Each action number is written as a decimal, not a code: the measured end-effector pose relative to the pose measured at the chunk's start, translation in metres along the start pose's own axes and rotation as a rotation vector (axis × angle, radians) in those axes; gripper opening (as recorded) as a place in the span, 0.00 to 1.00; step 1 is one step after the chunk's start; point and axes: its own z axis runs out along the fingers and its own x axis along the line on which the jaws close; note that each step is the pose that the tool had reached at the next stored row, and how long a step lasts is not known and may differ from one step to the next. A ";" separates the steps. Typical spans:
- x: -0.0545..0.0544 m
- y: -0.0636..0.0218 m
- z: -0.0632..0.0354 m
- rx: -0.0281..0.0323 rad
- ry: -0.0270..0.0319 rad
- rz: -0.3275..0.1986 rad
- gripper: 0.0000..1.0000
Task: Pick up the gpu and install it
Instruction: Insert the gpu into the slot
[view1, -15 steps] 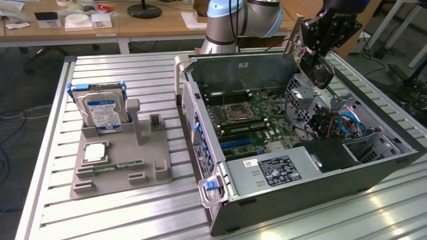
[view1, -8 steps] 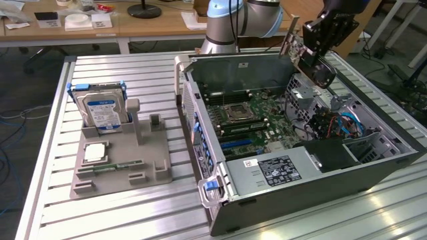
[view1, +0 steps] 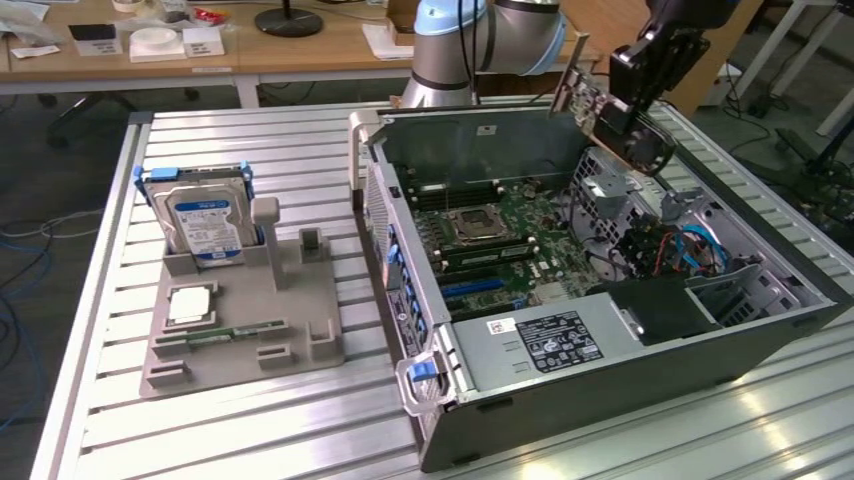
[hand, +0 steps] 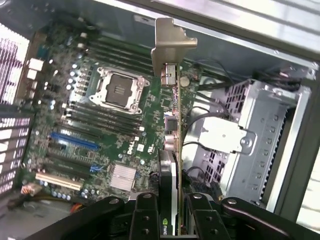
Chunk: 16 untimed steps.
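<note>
The hand (hand: 172, 220) grips the gpu (hand: 172, 125) edge-on, the motherboard (hand: 125, 145) beneath the hand. A tilted card could miss its slot and strike components.

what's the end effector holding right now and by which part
The gpu, clamped edge-on by the end effector at the end opposite its metal bracket, over the motherboard.

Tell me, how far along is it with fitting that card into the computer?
Pick-up looks done: the gripper is shut on the gpu, holding it in the air over the open computer case. In hand: the card hangs edge-down above the motherboard. Left: it sits in no slot yet.
</note>
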 end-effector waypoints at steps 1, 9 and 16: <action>0.000 0.0000 0.0000 -0.0003 0.0008 -0.017 0.27; 0.000 0.0000 0.0005 -0.0030 0.0071 -0.148 0.27; 0.000 0.0000 0.0008 -0.0044 0.0122 -0.248 0.27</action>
